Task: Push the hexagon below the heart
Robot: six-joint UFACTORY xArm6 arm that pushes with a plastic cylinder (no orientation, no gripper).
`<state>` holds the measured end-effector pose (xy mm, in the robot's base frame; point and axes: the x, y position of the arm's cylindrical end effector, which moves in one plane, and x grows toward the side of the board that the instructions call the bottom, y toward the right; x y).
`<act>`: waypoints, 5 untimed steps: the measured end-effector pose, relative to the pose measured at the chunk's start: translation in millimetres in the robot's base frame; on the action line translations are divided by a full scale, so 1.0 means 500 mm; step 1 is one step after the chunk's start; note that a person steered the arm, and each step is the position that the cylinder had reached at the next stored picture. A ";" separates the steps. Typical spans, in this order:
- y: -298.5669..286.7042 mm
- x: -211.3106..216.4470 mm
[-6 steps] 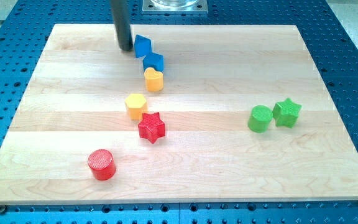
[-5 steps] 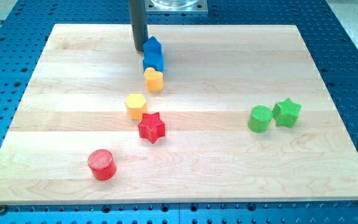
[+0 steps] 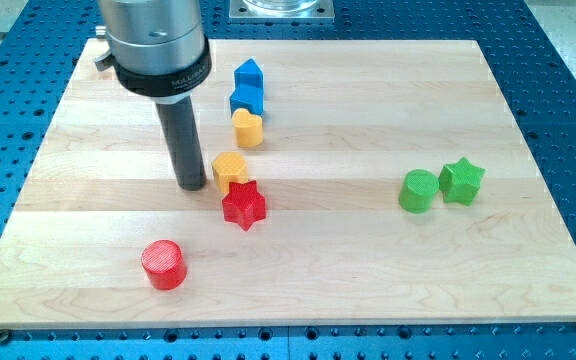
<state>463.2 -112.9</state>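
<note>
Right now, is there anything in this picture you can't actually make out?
- Whether my tip touches the yellow hexagon: too close to tell in the camera view.
- The arm above the rod: cut off by the view's top.
- The hexagon's lower edge: hidden by the red star.

I see two blue blocks (image 3: 247,88) stacked near the bench's (image 3: 528,250) top, a red star (image 3: 243,205), a red cylinder (image 3: 163,265), and green cylinder (image 3: 418,190) touching green star (image 3: 461,181).

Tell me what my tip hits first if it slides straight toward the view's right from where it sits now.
Your tip would meet the yellow hexagon first; it sits right beside it, contact unclear. The red star lies just below that line.
</note>
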 end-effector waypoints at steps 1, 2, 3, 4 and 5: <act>0.013 -0.001; -0.044 0.052; 0.048 0.048; 0.105 -0.021; 0.059 -0.019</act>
